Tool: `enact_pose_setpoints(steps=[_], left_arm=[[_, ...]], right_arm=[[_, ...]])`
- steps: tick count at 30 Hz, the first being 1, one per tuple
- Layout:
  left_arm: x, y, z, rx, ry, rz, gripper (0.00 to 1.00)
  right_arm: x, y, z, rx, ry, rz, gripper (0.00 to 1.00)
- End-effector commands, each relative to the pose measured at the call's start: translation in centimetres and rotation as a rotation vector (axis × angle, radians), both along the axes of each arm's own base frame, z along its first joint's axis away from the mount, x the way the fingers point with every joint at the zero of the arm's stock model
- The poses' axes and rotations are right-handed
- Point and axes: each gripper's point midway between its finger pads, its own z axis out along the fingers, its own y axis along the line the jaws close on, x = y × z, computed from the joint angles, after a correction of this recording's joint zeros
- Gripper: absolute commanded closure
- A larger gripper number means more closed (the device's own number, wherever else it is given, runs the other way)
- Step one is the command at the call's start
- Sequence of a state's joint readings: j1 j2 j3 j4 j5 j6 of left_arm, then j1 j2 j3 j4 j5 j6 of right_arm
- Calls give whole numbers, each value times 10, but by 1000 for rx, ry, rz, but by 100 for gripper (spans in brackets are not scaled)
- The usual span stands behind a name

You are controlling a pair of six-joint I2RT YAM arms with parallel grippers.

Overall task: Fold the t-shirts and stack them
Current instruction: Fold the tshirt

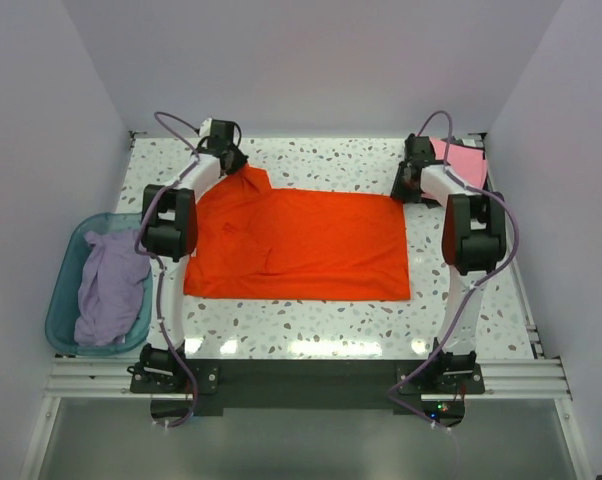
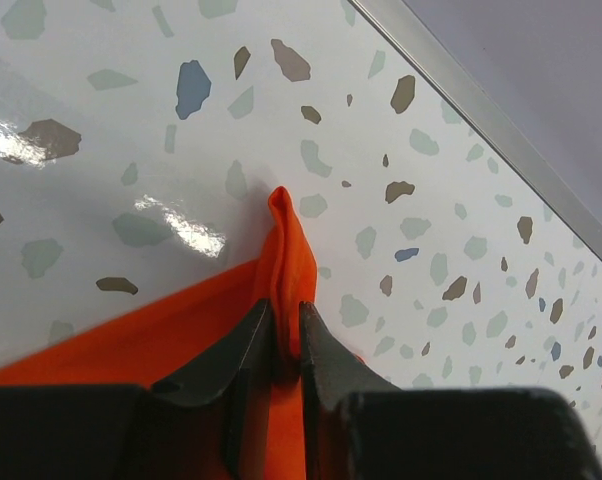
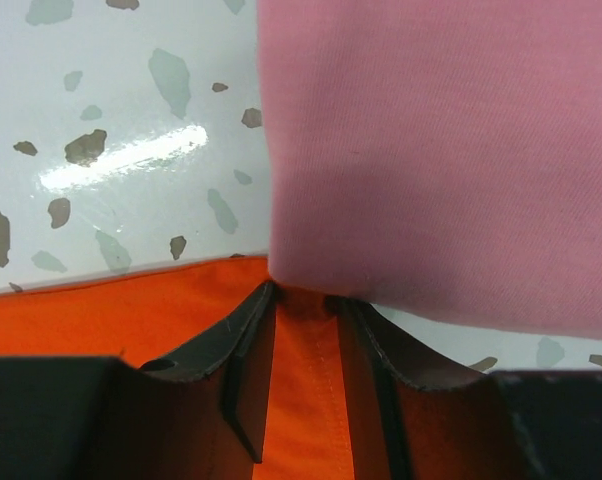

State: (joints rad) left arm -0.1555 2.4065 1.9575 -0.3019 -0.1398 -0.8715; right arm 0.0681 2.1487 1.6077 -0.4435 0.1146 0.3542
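Observation:
An orange-red t-shirt (image 1: 301,245) lies spread flat across the middle of the table. At its far left corner, my left gripper (image 1: 237,163) is shut on a raised fold of the orange cloth (image 2: 286,240); the jaws (image 2: 286,312) pinch it tightly. At the far right corner, my right gripper (image 1: 407,187) stands with its jaws (image 3: 303,296) apart, straddling the orange hem (image 3: 311,400), which lies flat between them. A folded pink t-shirt (image 1: 463,160) lies just beyond, its edge (image 3: 441,150) right at the fingertips. The pale lavender t-shirt (image 1: 109,290) is crumpled in the basin.
A translucent teal basin (image 1: 66,260) sits off the table's left edge. White walls enclose the speckled table (image 1: 321,160) on three sides, with a metal strip (image 2: 501,130) along the far edge. The arm bases stand on the near rail (image 1: 301,375).

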Motion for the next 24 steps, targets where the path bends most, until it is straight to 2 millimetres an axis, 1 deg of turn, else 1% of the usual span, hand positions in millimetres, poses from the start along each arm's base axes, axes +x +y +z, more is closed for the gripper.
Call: enact_pose_setpoints(steps=[1, 3, 6, 7, 10, 11, 12, 13, 14, 15, 16, 20, 24], left_arm=[[13, 4, 43, -4, -106, -18, 80], [13, 5, 45, -1, -110, -19, 80], [13, 6, 49, 8, -117, -23, 82], [13, 7, 51, 10, -119, -22, 82], [12, 6, 54, 13, -124, -29, 83], [11, 6, 57, 14, -130, -32, 84], [11, 7, 59, 18, -135, -34, 84], [11, 6, 62, 17, -144, -38, 86], [10, 6, 66, 19, -150, -40, 88], [10, 6, 70, 22, -157, -47, 89], [10, 6, 71, 22, -160, -49, 91], [5, 7, 85, 30, -183, -57, 94], [-3, 9, 94, 38, -194, -54, 95]], right_arm=[[16, -3, 2, -16, -44, -36, 65], [19, -3, -1, -12, -39, -37, 66], [19, -2, -3, -8, -36, -41, 70], [18, -2, -4, -8, -35, -44, 74], [19, -2, 3, -1, -54, -52, 83], [20, -2, 6, 2, -64, -55, 88], [21, -1, 15, 7, -85, -54, 91], [19, 0, 16, 13, -88, -56, 93], [21, 1, 21, 19, -109, -53, 97], [23, 1, 32, 24, -137, -55, 98], [20, 2, 33, 30, -141, -55, 100], [19, 4, 53, 50, -199, -49, 100], [14, 7, 64, 66, -227, -44, 100]])
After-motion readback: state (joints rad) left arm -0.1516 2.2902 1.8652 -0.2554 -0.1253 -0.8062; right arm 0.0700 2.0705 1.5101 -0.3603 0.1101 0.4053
